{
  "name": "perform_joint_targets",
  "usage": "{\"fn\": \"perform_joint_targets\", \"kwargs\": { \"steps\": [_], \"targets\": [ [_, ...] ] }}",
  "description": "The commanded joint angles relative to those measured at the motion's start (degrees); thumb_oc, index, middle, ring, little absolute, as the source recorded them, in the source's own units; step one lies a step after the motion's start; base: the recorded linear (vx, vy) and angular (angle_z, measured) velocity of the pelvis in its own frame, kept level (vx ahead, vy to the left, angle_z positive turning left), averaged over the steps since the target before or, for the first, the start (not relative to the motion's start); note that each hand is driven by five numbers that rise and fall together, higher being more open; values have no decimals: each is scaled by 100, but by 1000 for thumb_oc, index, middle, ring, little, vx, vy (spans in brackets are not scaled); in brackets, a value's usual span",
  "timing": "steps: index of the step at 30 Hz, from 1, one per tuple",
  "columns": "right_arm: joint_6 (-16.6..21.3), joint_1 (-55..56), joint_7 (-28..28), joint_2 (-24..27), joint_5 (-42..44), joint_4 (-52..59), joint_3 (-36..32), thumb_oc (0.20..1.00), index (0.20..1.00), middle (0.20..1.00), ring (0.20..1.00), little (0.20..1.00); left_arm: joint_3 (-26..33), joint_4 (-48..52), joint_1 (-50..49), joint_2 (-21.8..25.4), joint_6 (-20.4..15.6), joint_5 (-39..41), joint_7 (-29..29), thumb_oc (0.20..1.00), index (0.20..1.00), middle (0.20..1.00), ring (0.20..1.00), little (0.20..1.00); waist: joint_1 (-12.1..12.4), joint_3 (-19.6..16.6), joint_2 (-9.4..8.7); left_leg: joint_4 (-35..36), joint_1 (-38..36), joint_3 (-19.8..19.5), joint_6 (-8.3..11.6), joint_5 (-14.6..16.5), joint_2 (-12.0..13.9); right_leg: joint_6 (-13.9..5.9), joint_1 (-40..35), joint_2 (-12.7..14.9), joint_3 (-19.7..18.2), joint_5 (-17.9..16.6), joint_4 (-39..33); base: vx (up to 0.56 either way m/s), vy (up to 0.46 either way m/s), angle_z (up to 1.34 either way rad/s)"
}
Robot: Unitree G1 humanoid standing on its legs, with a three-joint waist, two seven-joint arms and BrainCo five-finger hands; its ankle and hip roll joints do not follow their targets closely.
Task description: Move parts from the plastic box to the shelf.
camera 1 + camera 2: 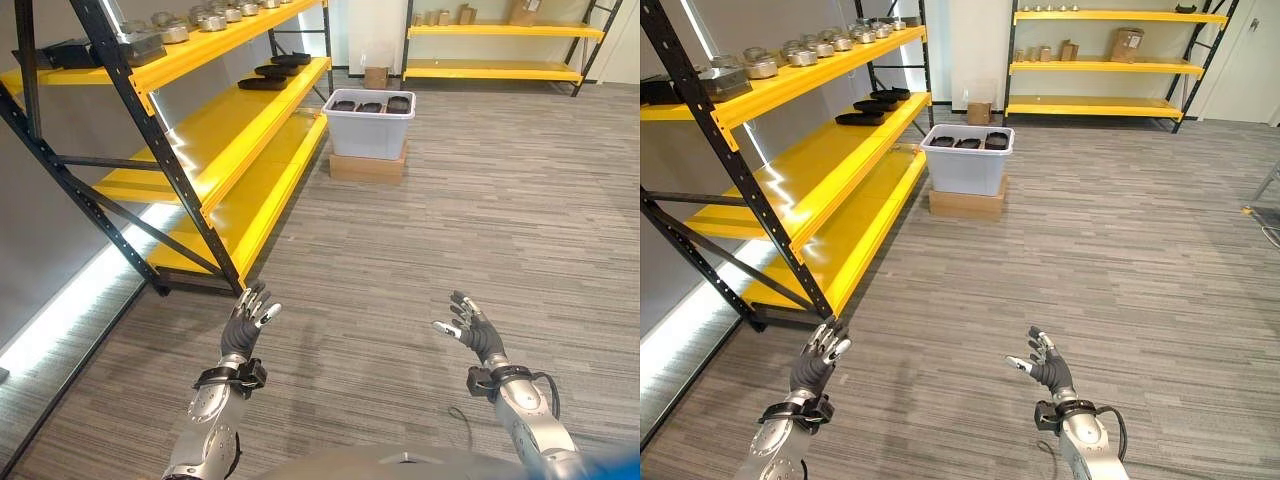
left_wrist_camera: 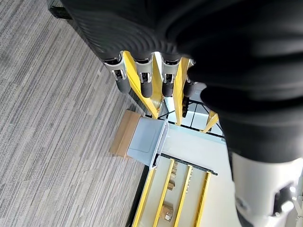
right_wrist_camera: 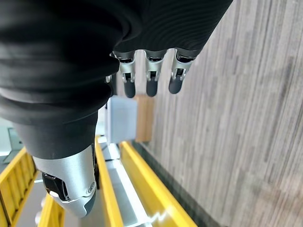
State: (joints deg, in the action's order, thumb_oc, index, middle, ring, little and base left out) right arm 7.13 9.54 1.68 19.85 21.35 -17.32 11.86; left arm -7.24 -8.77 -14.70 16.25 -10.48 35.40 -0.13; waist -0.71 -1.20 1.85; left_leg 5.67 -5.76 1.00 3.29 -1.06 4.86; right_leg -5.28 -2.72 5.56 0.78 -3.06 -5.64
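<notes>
Both hands empty: left hand (image 1: 243, 330) and right hand (image 1: 474, 334) with fingers spread. Dark parts (image 1: 371, 106) sit in the pale grey plastic box (image 1: 369, 135), far ahead of my fingers, beside the yellow steel shelf (image 1: 215, 135). Risk: left fingers clipping the shelf's black upright (image 1: 165, 150) on approach.

Two silver-grey metal arms end in black ribbed wrist covers — the left hand (image 1: 246, 322) and right hand (image 1: 470, 325) alike carry slim silver fingers (image 2: 142, 81) capped with dark rubbery tips.
</notes>
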Motion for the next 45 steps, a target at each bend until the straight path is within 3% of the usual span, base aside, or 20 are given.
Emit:
{"fn": "perform_joint_targets", "kwargs": {
  "steps": [1, 37, 42, 43, 45],
  "targets": [
    [304, -222, -2, 8, 202, 322, -112, 1000, 1000, 1000, 1000, 1000, 14, 1, 297, 268, -277, -144, -88, 1000, 1000, 1000, 1000, 1000, -19, 121, -240, -67, 119, -169, -5, 303, 183, -339, -12, 436, 291, 177, 64, 0, 0, 0],
    [296, -412, 38, -53, 224, 295, -18, 1000, 1000, 1000, 1000, 1000, 18, 49, 413, 300, -287, -129, 18, 1000, 1000, 1000, 1000, 1000, 39, 235, -266, -67, 231, -324, -101, 322, 53, -393, -22, 555, 404, 141, 64, 1, 6, 1],
    [287, -585, 15, -79, 235, 262, 52, 1000, 1000, 1000, 1000, 1000, 39, 126, 522, 372, -336, -104, 70, 1000, 1000, 1000, 1000, 1000, 90, 350, -282, -87, 280, -391, -276, 371, -108, -465, 311, 742, 280, 213, 761, -14, 142, 6],
    [289, -589, -89, -105, 365, 270, 79, 1000, 1000, 1000, 1000, 1000, 48, 160, 572, 412, -350, -124, 89, 1000, 1000, 1000, 1000, 1000, 94, 467, -344, -566, 469, -515, -451, 615, -354, -516, 497, 930, 178, 133, 1286, -30, 303, 0],
    [289, -498, -149, -103, 340, 313, 53, 1000, 1000, 1000, 1000, 1000, 24, 169, 622, 461, -315, -208, 75, 1000, 1000, 1000, 1000, 1000, 62, 586, -376, -940, 600, -615, -613, 776, -586, -497, 808, 1104, 24, -278, 2075, -36, 232, 16]
  ]
}}
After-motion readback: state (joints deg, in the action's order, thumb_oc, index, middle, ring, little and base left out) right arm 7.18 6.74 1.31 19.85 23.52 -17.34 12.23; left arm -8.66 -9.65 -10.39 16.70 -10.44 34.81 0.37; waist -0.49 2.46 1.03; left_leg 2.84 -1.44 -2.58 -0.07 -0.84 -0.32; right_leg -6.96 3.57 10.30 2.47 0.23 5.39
